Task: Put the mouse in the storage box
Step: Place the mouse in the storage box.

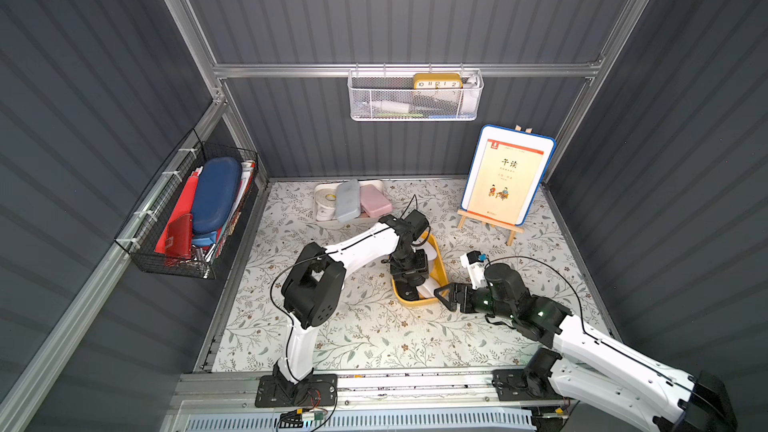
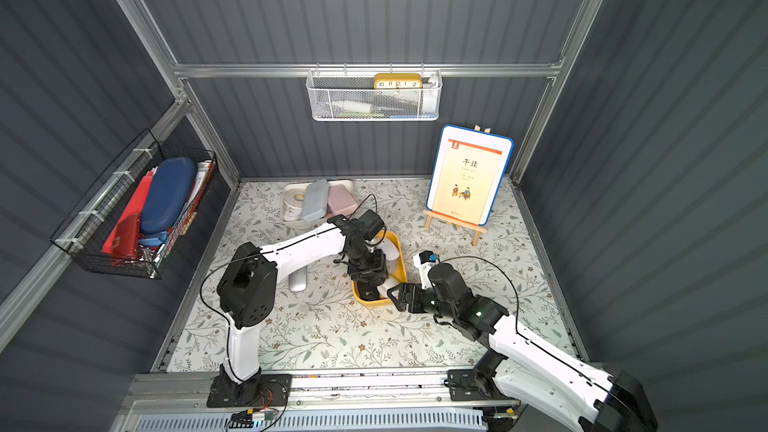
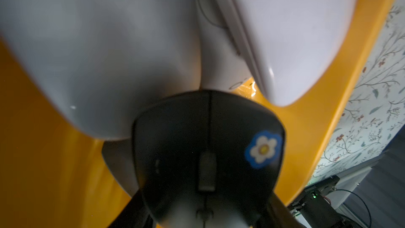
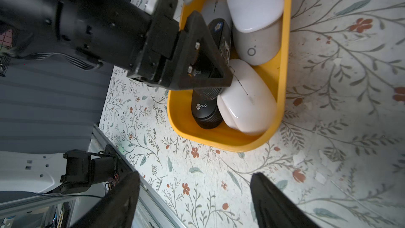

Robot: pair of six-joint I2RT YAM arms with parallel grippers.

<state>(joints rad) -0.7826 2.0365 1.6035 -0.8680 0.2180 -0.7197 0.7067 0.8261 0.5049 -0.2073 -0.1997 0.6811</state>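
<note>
White mesh basket [image 1: 415,108] hangs on back wall rail, yellow clock [image 1: 437,81] standing in it. Black wire basket [image 1: 183,268] on side wall holds blue case [image 1: 216,195] and red wallet [image 1: 178,238]. White tray [image 1: 380,183] at back of floral tablecloth [image 1: 374,334] carries tape roll [image 1: 325,201], grey case [image 1: 348,200], pink case [image 1: 375,200]. Book [image 1: 505,180] propped on wooden easel [image 1: 490,224].

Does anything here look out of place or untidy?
The yellow box is overfull: the black mouse in the left gripper lies partly over a second black mouse, among crowded white mice. A grey oblong thing, perhaps a mouse, lies on the table outside the box.
</note>
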